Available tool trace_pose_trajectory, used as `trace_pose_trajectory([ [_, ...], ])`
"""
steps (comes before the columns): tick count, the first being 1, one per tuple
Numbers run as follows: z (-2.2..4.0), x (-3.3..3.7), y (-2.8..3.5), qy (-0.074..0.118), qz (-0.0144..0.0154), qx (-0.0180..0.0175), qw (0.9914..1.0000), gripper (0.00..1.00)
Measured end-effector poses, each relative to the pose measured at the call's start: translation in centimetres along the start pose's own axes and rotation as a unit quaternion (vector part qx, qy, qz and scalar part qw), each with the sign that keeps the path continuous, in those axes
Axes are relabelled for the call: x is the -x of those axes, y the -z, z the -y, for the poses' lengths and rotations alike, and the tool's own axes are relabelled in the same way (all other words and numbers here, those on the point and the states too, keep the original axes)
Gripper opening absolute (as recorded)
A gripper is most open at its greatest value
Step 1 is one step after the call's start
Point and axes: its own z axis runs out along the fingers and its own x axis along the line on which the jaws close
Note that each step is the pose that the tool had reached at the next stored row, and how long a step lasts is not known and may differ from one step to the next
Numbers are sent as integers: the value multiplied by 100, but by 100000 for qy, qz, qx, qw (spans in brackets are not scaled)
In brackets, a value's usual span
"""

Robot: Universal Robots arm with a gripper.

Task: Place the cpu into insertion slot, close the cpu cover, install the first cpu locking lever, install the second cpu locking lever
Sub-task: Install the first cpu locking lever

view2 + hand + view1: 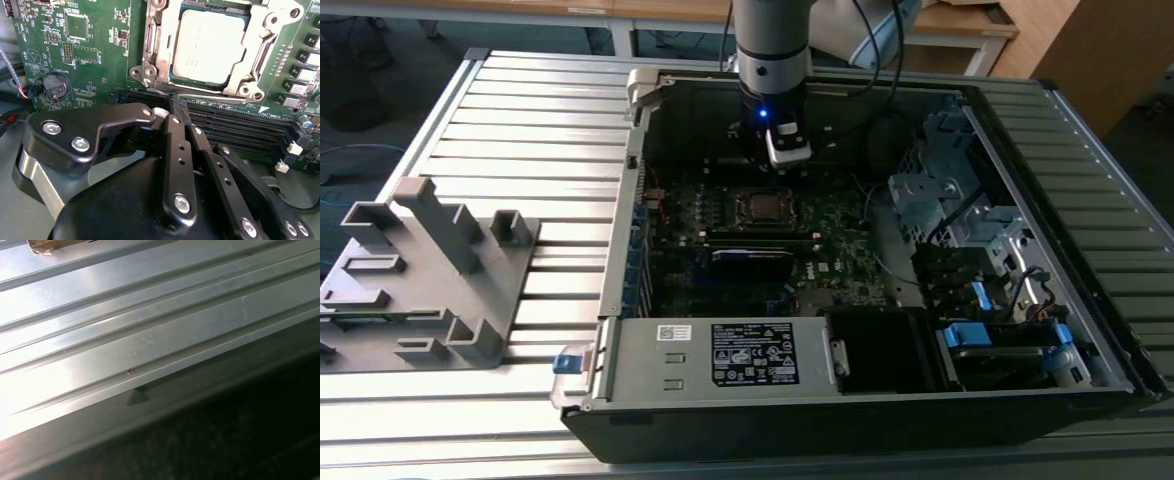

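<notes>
Gripper (181,107) hovering just beside insertion slot (212,47), fingers (175,150) pressed together, holding nothing. Cpu (209,47) sitting seated in slot; cpu cover (252,67) lying closed over it (framing chip edges), judged ready for locking levers.

This is a robotics lab or test workshop. An open computer case (854,270) lies on its side on a slotted aluminium-profile table (520,120), its green motherboard (761,225) exposed beneath an industrial robot arm (771,50). A grey printed fixture (420,275) sits near the table's edge at the exterior view's left. Wooden desks (961,25) stand behind the far edge.
</notes>
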Motion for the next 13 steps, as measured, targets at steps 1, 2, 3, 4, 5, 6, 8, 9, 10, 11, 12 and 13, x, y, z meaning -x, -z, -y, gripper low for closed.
trace_pose_trajectory([
  [1,0,0,-1,-46,14,-32,100000,10],
  [2,0,0,-1,-81,33,-61,100000,10],
  [3,0,0,-2,-111,53,-91,100000,10],
  [4,0,0,-3,-143,62,-108,100000,10],
  [5,0,0,-4,-172,68,-115,100000,10],
  [6,1,-1,-6,-212,74,-117,100000,10],
  [8,1,-1,-11,-301,81,-134,99999,10],
  [9,1,-2,-15,-349,83,-147,99999,10],
  [10,2,-2,-18,-397,88,-158,99999,10],
  [11,3,-2,-23,-449,112,-172,99999,10],
  [12,4,-3,-27,-505,113,-172,99999,10],
  [13,4,-3,-31,-566,106,-187,99998,10],
])
